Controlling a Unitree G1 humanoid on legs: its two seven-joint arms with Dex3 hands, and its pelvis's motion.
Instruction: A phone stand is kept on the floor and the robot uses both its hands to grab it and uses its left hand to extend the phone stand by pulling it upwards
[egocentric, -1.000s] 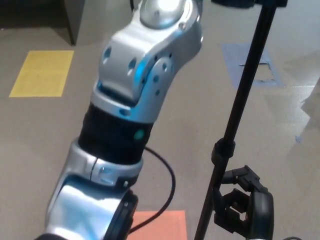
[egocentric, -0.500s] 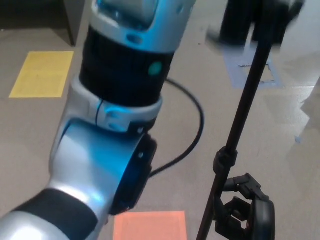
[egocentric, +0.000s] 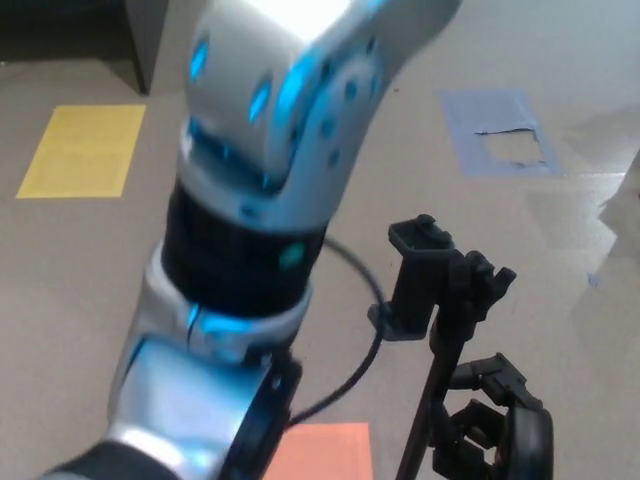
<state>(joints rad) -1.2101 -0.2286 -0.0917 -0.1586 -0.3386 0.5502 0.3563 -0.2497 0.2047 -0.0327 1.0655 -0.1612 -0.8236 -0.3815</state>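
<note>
Gripping phone stand (egocentric: 432, 300) pole | right hand (egocentric: 490, 420) | L arm (egocentric: 260, 200) foreground

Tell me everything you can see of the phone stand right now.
The phone stand is black, a thin pole rising slightly tilted from the bottom edge, topped by a phone clamp with a bracket and knobs. It looks like metal and plastic. Its base is out of frame. The right hand sits against the lower pole, fingers curled by it. No phone is mounted.
</note>
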